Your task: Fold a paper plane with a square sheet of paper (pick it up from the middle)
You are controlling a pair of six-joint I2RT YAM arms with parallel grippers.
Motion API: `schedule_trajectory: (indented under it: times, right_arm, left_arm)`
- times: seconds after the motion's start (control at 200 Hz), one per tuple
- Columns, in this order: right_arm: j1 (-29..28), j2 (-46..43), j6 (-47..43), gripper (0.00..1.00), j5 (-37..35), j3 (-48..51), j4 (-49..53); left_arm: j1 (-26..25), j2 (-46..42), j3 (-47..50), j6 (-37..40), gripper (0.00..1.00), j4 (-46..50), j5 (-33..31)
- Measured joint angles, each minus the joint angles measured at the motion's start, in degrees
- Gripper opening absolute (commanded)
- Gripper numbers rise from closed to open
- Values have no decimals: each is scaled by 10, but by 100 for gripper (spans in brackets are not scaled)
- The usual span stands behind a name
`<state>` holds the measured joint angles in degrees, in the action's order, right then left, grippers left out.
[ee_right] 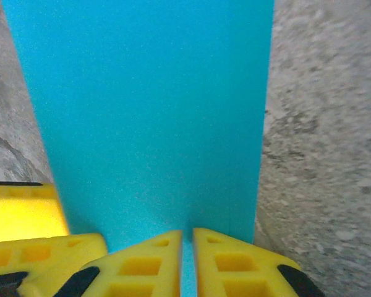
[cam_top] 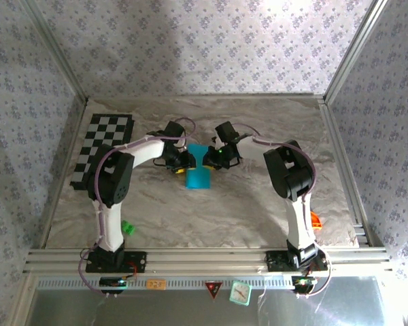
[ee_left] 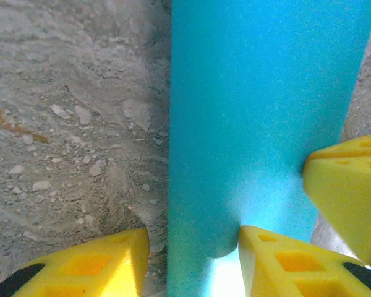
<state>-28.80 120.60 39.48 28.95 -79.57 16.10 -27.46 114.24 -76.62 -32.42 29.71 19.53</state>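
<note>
Item: square sheet of paper [cam_top: 199, 175], bright cyan, plain, matte, lying flat as a narrow upright rectangle at the middle of the worktop [cam_top: 258, 217], long sides running from near edge to far edge, both long edges straight and clean. Open room: bare worktop lies on all sides of the sheet, widest toward the near edge and the right edge. Left gripper [ee_left: 193, 244]: yellow ribbed fingers apart, straddling the sheet's left long edge, one finger [ee_left: 93, 263] on bare worktop, the other on the paper. Right gripper [ee_right: 187, 238]: fingers drawn almost together on the paper near its right long edge, a thin cyan sliver showing in the slit between them; whether a fold is pinched there cannot be told. The two grippers crowd the sheet from either side, and a fingertip of the right one reaches the paper close beside the left gripper's inner finger. Surroundings: black-and-white checkerboard mat [cam_top: 102, 146] at the far-left corner, well apart from the sheet; small green block [cam_top: 128, 227] near the near edge beside the left arm's base; small orange object [cam_top: 315, 219] at the right edge beside the right arm's base, kind unclear. Worktop surface: grey, mottled, stone-like, rough-grained. Bounds: aluminium rail [cam_top: 204, 258] along the near edge, patterned walls [cam_top: 211, 47] on the other three sides.
</note>
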Motion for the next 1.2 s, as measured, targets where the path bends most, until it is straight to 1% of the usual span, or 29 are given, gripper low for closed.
schedule_trajectory:
  times: [0.125, 0.315, 0.4, 0.515, 1.199]
  right_arm:
    - [21, -42, 18, 22, -7, 36, -16]
    - [69, -122, 40, 23, -30, 92, -57]
    - [91, -141, 47, 24, -41, 123, -72]
    - [109, -145, 47, 25, -53, 152, -73]
    - [95, -145, 47, 26, -58, 161, -74]
  left_arm:
    - [-5, 8, -14, 11, 44, 17, -14]
    - [-17, 22, -39, 23, 45, 48, -43]
    - [-20, 26, -45, 24, 47, 54, -49]
    - [-22, 30, -52, 24, 49, 61, -50]
    - [-32, 63, -109, 42, 50, 124, -71]
